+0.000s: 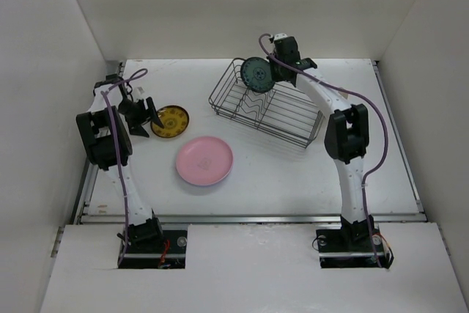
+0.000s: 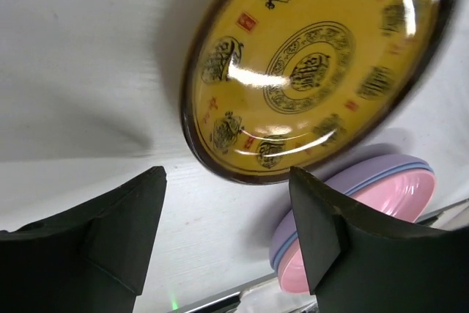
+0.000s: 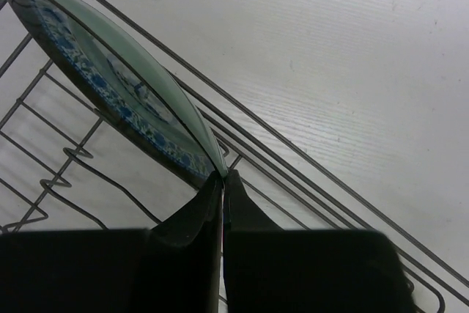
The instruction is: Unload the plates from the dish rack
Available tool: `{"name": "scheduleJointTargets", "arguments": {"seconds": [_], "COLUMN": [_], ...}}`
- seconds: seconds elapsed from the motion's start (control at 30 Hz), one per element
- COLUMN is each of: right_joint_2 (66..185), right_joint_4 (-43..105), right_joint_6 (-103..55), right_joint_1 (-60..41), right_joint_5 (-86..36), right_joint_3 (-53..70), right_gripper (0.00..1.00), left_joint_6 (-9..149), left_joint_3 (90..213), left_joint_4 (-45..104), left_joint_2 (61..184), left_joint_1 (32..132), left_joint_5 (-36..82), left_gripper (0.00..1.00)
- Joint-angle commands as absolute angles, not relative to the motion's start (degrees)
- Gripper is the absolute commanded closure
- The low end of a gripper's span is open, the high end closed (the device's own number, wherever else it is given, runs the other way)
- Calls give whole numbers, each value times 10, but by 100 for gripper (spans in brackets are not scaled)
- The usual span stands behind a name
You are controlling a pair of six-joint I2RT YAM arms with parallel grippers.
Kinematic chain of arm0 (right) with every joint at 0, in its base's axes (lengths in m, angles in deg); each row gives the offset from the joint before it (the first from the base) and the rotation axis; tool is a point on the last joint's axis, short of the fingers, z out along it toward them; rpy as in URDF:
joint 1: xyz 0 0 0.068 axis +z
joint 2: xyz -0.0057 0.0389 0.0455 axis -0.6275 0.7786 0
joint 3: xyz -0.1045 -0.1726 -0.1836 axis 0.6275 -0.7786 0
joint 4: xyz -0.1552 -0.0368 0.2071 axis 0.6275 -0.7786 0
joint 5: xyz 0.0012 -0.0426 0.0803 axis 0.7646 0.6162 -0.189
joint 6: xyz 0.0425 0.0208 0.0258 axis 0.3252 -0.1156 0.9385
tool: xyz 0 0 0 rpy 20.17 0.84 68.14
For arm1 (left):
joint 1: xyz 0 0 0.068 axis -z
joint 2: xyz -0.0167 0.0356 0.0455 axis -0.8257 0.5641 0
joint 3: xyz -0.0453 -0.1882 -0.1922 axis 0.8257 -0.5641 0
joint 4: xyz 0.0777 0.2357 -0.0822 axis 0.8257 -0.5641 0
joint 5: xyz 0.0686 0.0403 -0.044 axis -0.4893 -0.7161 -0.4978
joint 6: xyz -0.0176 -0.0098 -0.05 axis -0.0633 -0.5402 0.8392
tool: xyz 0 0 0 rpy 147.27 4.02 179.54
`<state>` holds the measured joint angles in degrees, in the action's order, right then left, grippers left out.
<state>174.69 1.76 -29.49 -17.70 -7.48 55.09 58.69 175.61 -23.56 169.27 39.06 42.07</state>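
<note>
The dark wire dish rack (image 1: 282, 111) stands at the back centre-right. My right gripper (image 1: 272, 71) is shut on the rim of a small teal-patterned plate (image 1: 256, 74), which it holds upright over the rack's left end. In the right wrist view the fingers pinch the plate's (image 3: 110, 71) edge above the rack wires (image 3: 308, 170). A yellow-amber patterned plate (image 1: 170, 121) lies flat on the table at left. My left gripper (image 1: 149, 116) is open and empty right beside it. In the left wrist view the yellow plate (image 2: 315, 64) lies just beyond the jaws. A pink plate (image 1: 204, 160) tops a stack.
In the left wrist view the stack (image 2: 366, 199) shows lavender, blue and pink rims nested together. White walls close in the table on the left, back and right. The table's front edge (image 1: 249, 218) runs just ahead of the arm bases.
</note>
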Motion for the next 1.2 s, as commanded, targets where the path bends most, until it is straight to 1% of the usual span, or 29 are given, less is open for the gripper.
{"name": "scheduleJointTargets", "arguments": {"seconds": [0.0,0.23,0.3,0.37,0.47,0.53,0.57,0.6,0.67,0.77,0.83,1.0,1.07,1.1,1.13,1.17], "right_joint_2": [1677,1577,1564,1557,1552,1552,1552,1558,1563,1569,1583,1618,1618,1618,1618,1618], "right_joint_4": [46,104,109,101,78,55,49,49,56,95,111,124,131,131,140,154], "right_joint_6": [-301,-301,-301,-301,-283,-278,-270,-260,-252,-223,-206,-188,-183,-183,-178,-172], "right_joint_1": [-175,-157,-144,-137,-117,-99,-90,-79,-51,-22,-12,11,17,17,17,22], "right_joint_5": [-68,20,26,19,-28,-118,-144,-163,-217,-295,-354,-417,-429,-440,-447,-454], "right_joint_3": [549,532,532,532,524,505,499,493,471,449,459,480,487,487,479,479], "right_gripper": [100,100,100,100,100,100,100,100,100,100,100,100,100,100,100,100], "left_joint_6": [571,546,539,533,514,500,495,489,479,464,445,429,429,429,429,429], "left_joint_3": [1751,1715,1709,1709,1709,1715,1720,1720,1720,1720,1725,1701,1694,1688,1688,1688], "left_joint_4": [-258,-232,-226,-226,-232,-232,-232,-232,-232,-240,-248,-264,-264,-264,-264,-270], "left_joint_2": [1618,1506,1477,1464,1443,1425,1417,1411,1401,1401,1401,1406,1406,1406,1412,1412], "left_joint_1": [389,400,413,419,425,445,451,458,470,484,485,490,490,490,490,490], "left_joint_5": [398,378,378,428,518,538,545,550,556,564,577,582,577,577,568,560], "left_gripper": [35,27,27,27,27,23,21,16,12,11,10,10,15,19,25,37]}}
